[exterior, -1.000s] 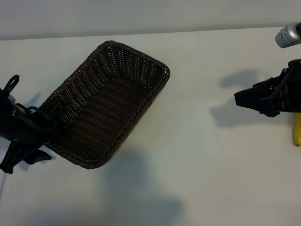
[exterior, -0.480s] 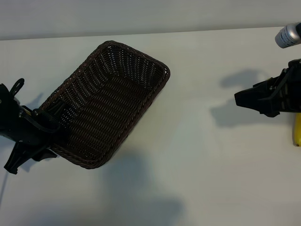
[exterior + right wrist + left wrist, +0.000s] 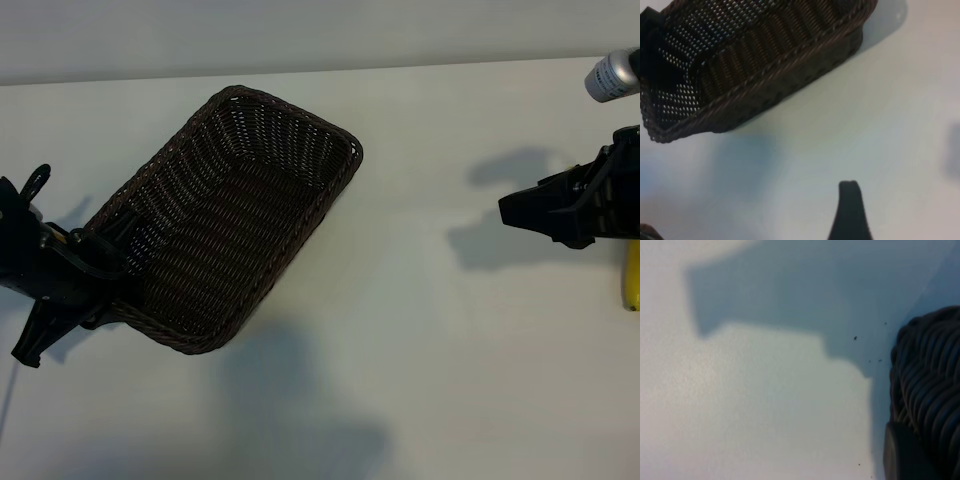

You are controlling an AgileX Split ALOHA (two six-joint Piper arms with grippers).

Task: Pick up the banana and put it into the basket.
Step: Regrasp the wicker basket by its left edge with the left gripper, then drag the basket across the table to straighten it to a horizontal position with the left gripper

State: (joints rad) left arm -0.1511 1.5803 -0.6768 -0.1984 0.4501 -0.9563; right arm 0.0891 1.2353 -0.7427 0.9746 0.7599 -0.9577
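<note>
Banana (image 3: 632, 283) lies at the far right edge of the bench (image 3: 420, 330), only its yellow end showing behind the right gripper (image 3: 512, 210), so it is not between those jaws, which stand wide and hold nothing. Well apart, on the left side, sits the basket (image 3: 300, 135), tilted. The left gripper (image 3: 95, 270) is at its lower-left rim; its jaws look closed on the wicker edge.

A white table (image 3: 400, 330) carries a dark brown woven basket (image 3: 235, 215) at its left, while a yellow banana (image 3: 632, 275) lies at the far right edge, well apart from it.
</note>
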